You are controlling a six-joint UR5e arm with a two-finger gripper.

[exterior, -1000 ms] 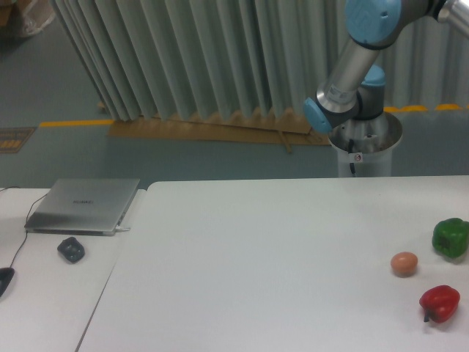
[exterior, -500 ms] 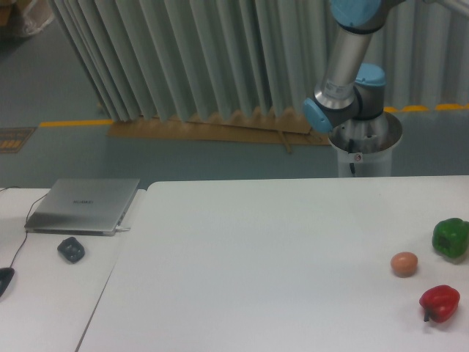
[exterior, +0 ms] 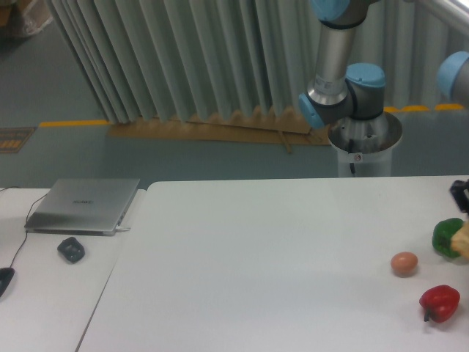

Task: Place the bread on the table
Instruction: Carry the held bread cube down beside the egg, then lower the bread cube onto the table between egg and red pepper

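At the right edge of the frame a pale yellow-tan lump, the bread (exterior: 462,241), hangs in front of a green bell pepper (exterior: 445,236), high above the white table (exterior: 264,271). Directly above it a black part of my gripper (exterior: 464,229) reaches in from the right. Most of the gripper is cut off by the frame edge, and it appears shut on the bread. The arm's grey and blue links (exterior: 333,66) rise behind the table's far edge.
A tan-pink egg (exterior: 404,263) and a red bell pepper (exterior: 440,302) lie near the table's right side. On the separate left desk sit a closed laptop (exterior: 84,205), a dark small object (exterior: 71,249) and a mouse (exterior: 4,280). A metal pedestal (exterior: 364,143) stands behind.
The arm's upper links have swung left and more upright. The gripper with the bread has come into view at the right edge, over the green pepper, where neither showed before.
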